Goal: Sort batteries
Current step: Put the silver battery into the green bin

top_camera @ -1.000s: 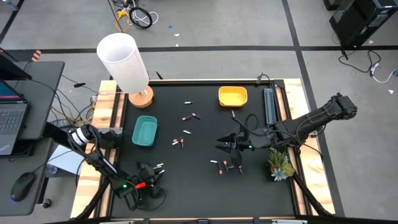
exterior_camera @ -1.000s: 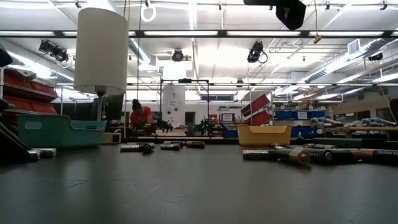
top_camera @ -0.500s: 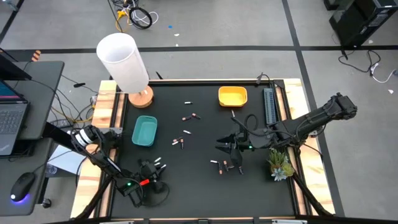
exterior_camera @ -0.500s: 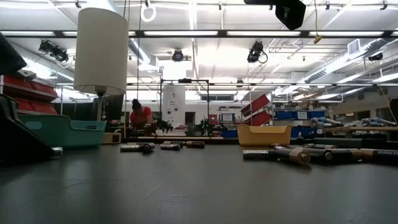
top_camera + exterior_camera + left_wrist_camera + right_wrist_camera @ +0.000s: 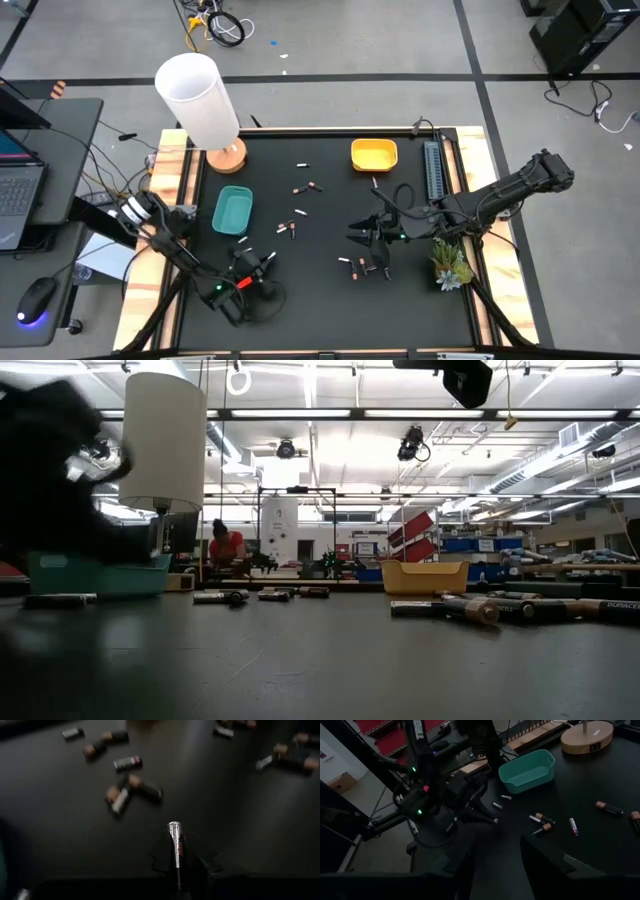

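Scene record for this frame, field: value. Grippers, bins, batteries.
left gripper: near front-left of table, shut on a silver battery
right gripper: high over table right of centre, open, empty
teal bin: left side, by lamp base
yellow bin: far side, right of centre
loose batteries: scattered mid-table, none visible in either bin
plant sprig: right edge

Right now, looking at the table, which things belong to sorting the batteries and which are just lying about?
Part of the job:
- scattered batteries
- silver battery clamped in the left tool
- teal bin
- yellow bin
- right tool, high over the table near several batteries

Just lying about:
- white lamp on its wooden base
- green plant sprig
- grey ridged strip
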You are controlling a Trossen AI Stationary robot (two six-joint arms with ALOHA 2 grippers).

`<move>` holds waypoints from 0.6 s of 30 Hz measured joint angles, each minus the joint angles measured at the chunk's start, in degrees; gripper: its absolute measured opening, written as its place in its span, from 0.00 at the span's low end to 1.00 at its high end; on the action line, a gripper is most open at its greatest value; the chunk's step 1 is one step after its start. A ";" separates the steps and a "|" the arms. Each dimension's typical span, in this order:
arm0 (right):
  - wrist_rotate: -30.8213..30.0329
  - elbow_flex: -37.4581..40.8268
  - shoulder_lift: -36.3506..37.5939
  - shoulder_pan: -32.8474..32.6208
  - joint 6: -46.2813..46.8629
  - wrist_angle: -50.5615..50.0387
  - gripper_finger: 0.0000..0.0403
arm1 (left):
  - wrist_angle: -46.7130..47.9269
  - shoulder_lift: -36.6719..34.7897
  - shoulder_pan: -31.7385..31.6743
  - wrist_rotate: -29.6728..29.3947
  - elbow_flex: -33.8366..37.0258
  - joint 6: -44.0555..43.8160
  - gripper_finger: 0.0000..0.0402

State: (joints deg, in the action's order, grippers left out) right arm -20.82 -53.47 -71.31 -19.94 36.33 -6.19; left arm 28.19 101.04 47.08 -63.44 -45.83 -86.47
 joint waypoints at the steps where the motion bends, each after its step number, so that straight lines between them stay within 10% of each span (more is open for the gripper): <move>1: 0.03 0.00 0.02 0.09 -0.01 0.04 0.41 | 2.43 -1.21 -0.64 -0.14 -0.85 0.79 0.09; 18: 2.95 -0.02 0.02 2.22 -1.40 -1.00 0.41 | 41.54 -28.04 -9.21 11.71 -2.58 0.88 0.10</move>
State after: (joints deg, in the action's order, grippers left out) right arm -17.87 -53.49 -71.29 -17.72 34.93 -7.19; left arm 69.73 72.99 37.87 -51.74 -48.40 -85.59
